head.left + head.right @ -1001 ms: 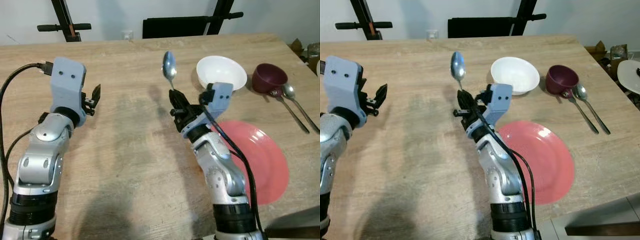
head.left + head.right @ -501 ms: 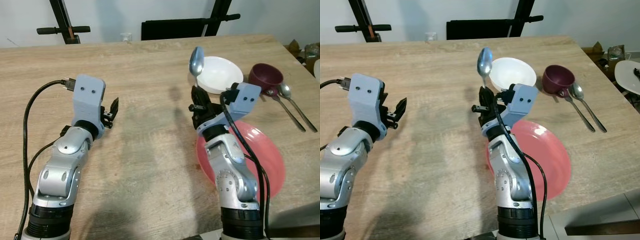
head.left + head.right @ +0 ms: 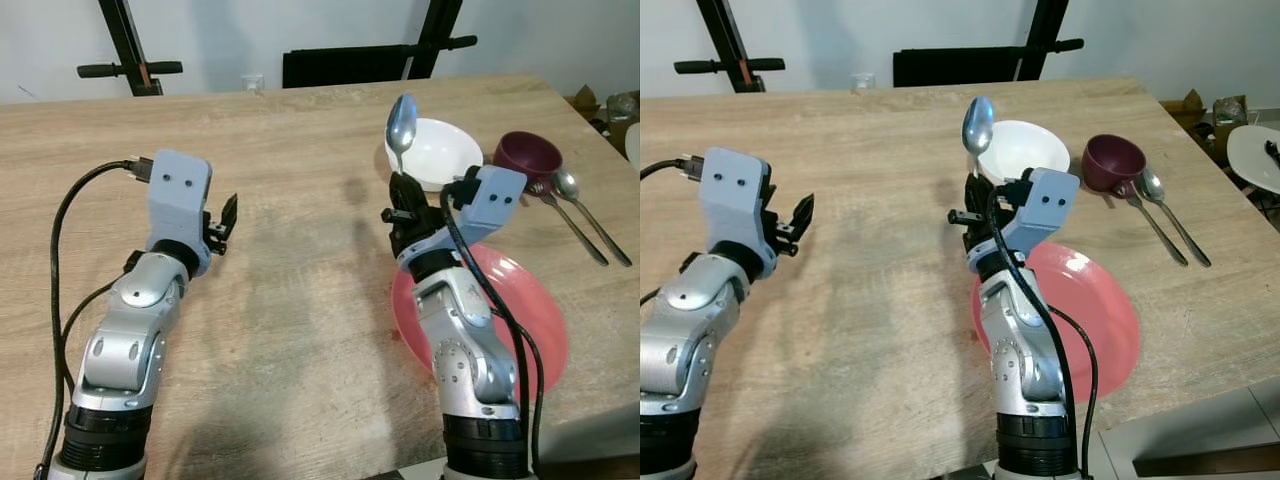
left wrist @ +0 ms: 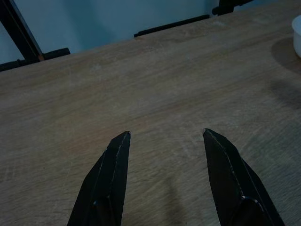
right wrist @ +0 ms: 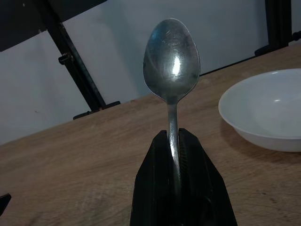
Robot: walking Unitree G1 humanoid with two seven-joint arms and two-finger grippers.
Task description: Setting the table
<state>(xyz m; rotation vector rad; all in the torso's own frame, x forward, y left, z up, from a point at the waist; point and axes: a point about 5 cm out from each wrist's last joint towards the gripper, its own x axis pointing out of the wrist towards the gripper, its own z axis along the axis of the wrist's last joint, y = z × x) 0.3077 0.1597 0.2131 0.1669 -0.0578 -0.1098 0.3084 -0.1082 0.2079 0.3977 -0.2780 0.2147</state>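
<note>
My right gripper (image 3: pixel 401 196) is shut on the handle of a metal spoon (image 3: pixel 401 124), which stands upright with its bowl on top, above the table just left of the white bowl (image 3: pixel 436 152). The spoon (image 5: pixel 171 57) rises from between the closed black fingers (image 5: pixel 155 188). A pink plate (image 3: pixel 522 318) lies on the table under and right of my right forearm. My left gripper (image 3: pixel 224 216) hovers open over bare wood at the left, nothing between its fingers (image 4: pixel 113 165).
A dark red cup (image 3: pixel 527 156) sits right of the white bowl, with a fork and a spoon (image 3: pixel 580 210) lying beside it near the table's right edge. Black stand legs and a dark chair back (image 3: pixel 345 62) are beyond the far edge.
The right gripper carried the spoon to the right, from the table's middle to beside the white bowl. The left arm also shifted; it sits more centrally.
</note>
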